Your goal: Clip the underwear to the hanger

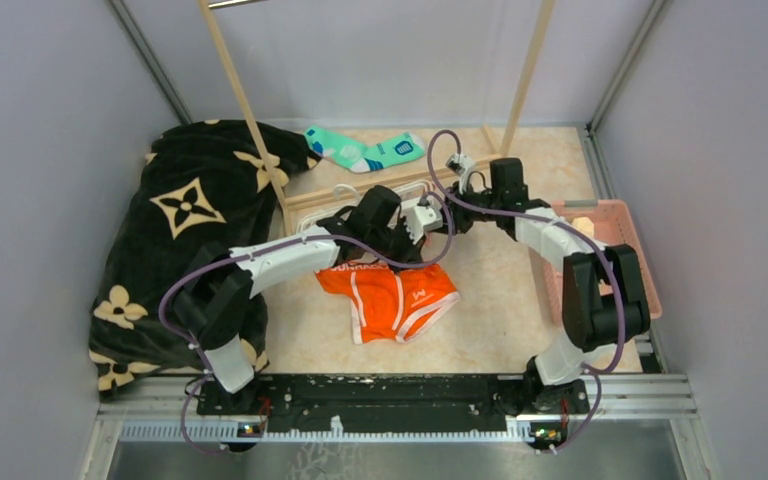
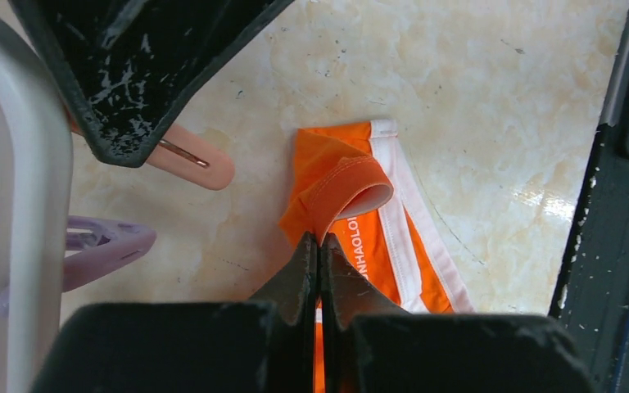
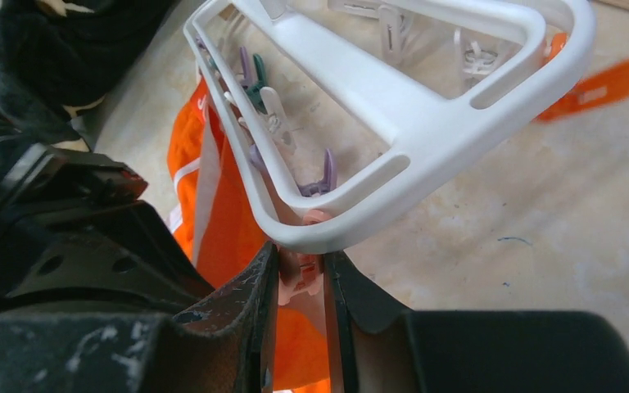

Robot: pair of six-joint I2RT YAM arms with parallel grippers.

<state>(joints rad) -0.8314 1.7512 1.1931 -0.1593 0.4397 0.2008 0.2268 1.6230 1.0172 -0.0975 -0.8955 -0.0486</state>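
Observation:
The orange underwear [image 1: 395,300] lies on the beige floor, its lettered waistband [image 2: 359,246] nearest my left gripper. That left gripper [image 2: 321,239] is shut on a fold of the waistband, which stands up in a loop in front of the tips. In the top view the left gripper [image 1: 396,256] sits at the garment's upper edge. The white hanger [image 3: 426,123] is held up tilted above the underwear [image 3: 229,213]. My right gripper [image 3: 303,252] is shut on a peach-orange clip [image 3: 299,274] under the frame's near corner. Purple [image 3: 325,178] and teal [image 3: 255,90] clips dangle inside the frame.
A black blanket with beige flowers [image 1: 190,200] covers the left side. A teal sock [image 1: 365,150] lies by the wooden rack's post [image 1: 240,100]. A pink basket [image 1: 615,215] stands at the right. Another orange clip [image 3: 594,86] hangs off the far side of the hanger.

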